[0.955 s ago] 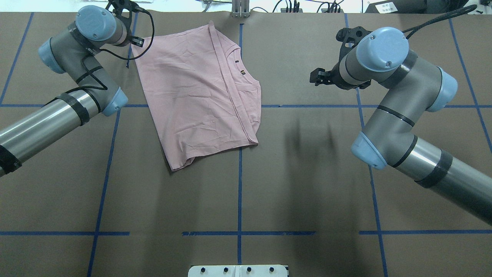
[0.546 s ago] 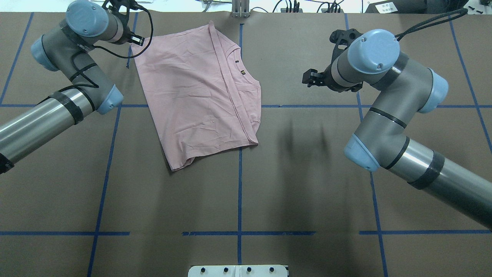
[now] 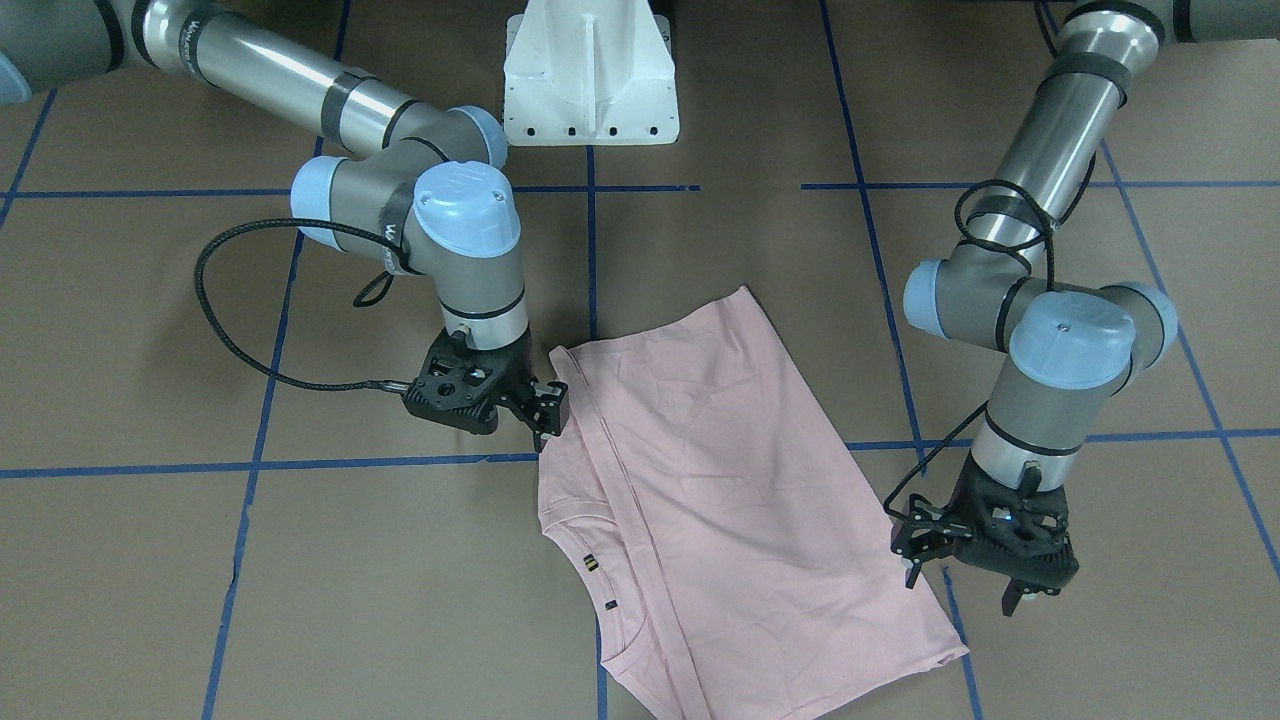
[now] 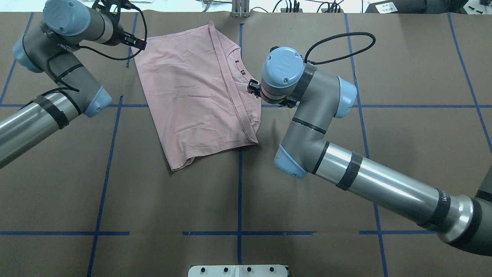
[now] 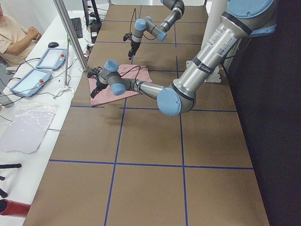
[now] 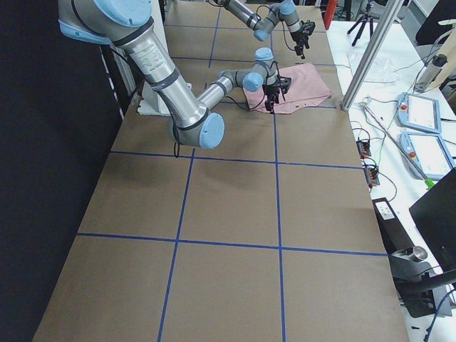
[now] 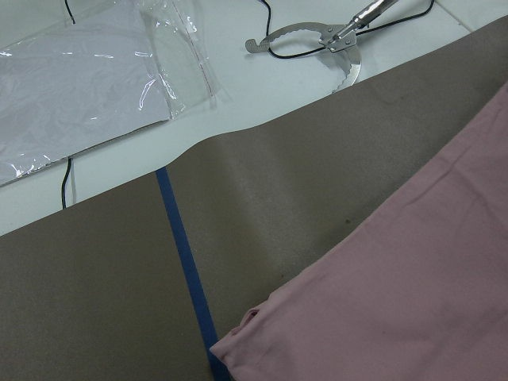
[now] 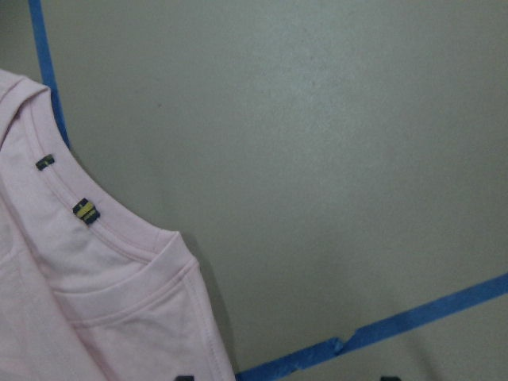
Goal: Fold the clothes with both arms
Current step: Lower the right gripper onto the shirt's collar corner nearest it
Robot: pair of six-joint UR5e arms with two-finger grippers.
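The clothes are one pale pink T-shirt (image 4: 196, 96) lying folded and flat on the brown table, plain side up. Its ribbed collar (image 8: 87, 238) with small labels faces the right arm. My right gripper (image 4: 251, 89) hovers open at the collar-side edge (image 3: 548, 415), fingertips apart at the bottom of its wrist view. My left gripper (image 4: 138, 41) stands open just off the far left corner of the T-shirt (image 3: 958, 588). That corner (image 7: 254, 317) shows low in the left wrist view. Neither gripper holds cloth.
Blue tape lines (image 4: 239, 192) grid the table. The white pedestal base (image 3: 590, 70) stands at the near edge. Beyond the far edge lie plastic bags (image 7: 87, 79) and a metal tool (image 7: 317, 40). A seated person (image 5: 14, 35) and tablets (image 5: 49, 59) are past that edge.
The right arm has swung left across the table, bringing its gripper from well right of the T-shirt to the collar edge. The left arm rose a little; its gripper stays at the far corner.
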